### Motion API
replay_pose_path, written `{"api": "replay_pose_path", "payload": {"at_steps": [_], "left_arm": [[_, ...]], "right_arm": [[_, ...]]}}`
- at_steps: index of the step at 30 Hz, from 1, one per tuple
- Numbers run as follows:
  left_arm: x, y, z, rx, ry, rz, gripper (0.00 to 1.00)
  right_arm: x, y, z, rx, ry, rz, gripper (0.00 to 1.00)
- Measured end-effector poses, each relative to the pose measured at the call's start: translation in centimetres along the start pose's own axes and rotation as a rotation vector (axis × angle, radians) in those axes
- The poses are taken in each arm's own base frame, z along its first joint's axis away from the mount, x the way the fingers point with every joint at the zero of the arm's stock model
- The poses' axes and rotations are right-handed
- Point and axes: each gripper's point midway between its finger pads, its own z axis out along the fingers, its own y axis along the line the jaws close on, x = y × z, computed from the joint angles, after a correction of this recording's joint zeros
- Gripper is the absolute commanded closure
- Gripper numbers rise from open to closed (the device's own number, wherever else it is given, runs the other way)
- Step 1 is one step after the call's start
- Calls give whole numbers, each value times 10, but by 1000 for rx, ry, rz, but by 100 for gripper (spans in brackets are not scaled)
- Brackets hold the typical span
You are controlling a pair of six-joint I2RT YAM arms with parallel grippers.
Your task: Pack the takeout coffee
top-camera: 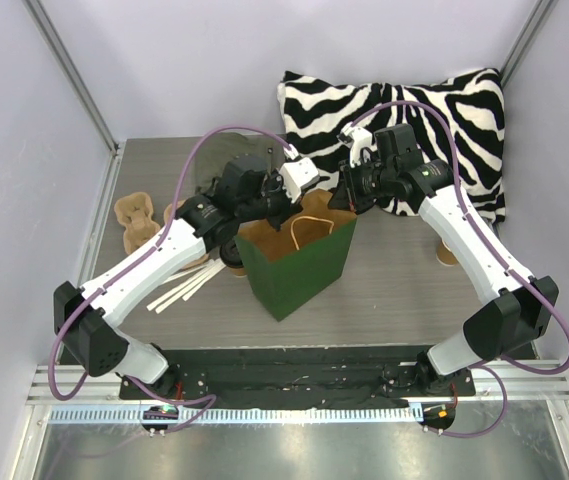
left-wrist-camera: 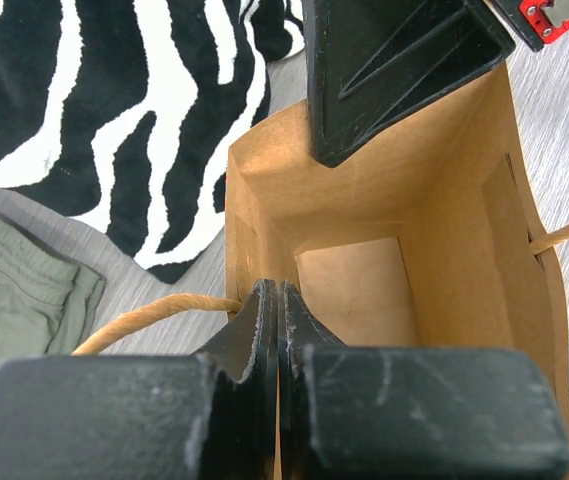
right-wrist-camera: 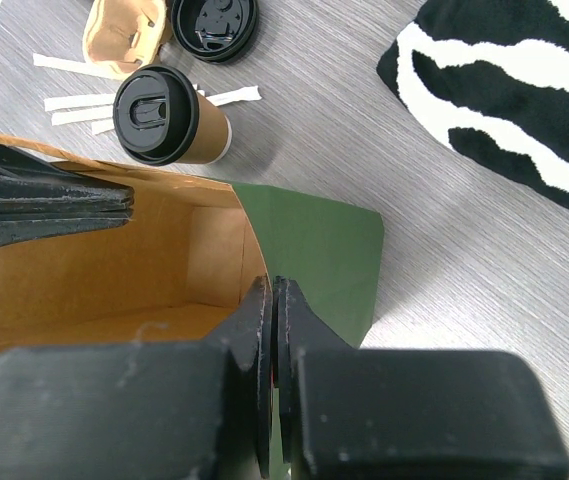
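Observation:
The takeout coffee [right-wrist-camera: 169, 118], a tan cup with a black lid, stands on the table just beyond the bag's far wall in the right wrist view. The green paper bag [top-camera: 299, 270] stands open in the middle, its brown inside [left-wrist-camera: 354, 285] bare. My left gripper [left-wrist-camera: 279, 292] is shut inside the bag's open mouth beside a twine handle [left-wrist-camera: 154, 312]. Opposite it, my right gripper [right-wrist-camera: 272, 287] is shut on the rim at a corner, with green paper [right-wrist-camera: 314, 250] between its fingers. Both grippers [top-camera: 284, 200] [top-camera: 349, 200] sit at the bag's top edge.
A loose black lid [right-wrist-camera: 214, 25], a tan pulp cup tray [top-camera: 136, 220] and white paper sticks [top-camera: 184, 288] lie left of the bag. A zebra pillow [top-camera: 414, 100] fills the back right, an olive cloth [left-wrist-camera: 14, 280] the back. Another tan cup [top-camera: 447, 252] sits under the right arm.

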Motion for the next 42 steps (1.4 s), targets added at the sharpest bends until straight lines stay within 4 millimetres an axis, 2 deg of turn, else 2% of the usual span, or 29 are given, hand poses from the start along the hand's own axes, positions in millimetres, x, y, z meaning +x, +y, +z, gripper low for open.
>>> {"api": "replay_pose_path", "payload": {"at_steps": [1,2,4,5,6,8,13,24,27,31,33,35,39,42], "left_arm": [[0,0,0,0,0,0,100],[0,0,0,0,0,0,95],[-1,0,-1,2,3,-2,72],[-2,0,-2,4,7,-3,49],[-5,0,-3,6,8,-4,41],[-13,0,-6,8,-3,-9,33],[-39,-2,-24,13,-47,-29,31],[-75,-19,-81,91,-164,-157,32],[-80,-5,-101,94,-208,-259,30],[-82,36,-134,15,-277,-394,28],[-75,57,-148,-44,-294,-441,28],[-59,78,-159,-112,-287,-477,28],[3,131,-169,-285,-189,-586,21],[62,167,-158,-365,-37,-642,17]], "right_arm": [[0,0,0,0,0,0,99],[0,0,0,0,0,0,99],[0,0,0,1,0,0,99],[0,0,0,1,0,0,99],[0,0,0,1,0,0,99],[0,-1,0,5,0,0,99],[0,-3,0,13,0,-8,99],[0,-5,0,21,0,-43,99],[0,-7,0,23,1,-60,99],[1,-10,-1,24,6,-91,99],[2,-10,-2,22,8,-109,99],[2,-11,-2,18,11,-131,99],[3,-11,-5,13,25,-169,99],[5,-10,-6,7,34,-194,99]]}}
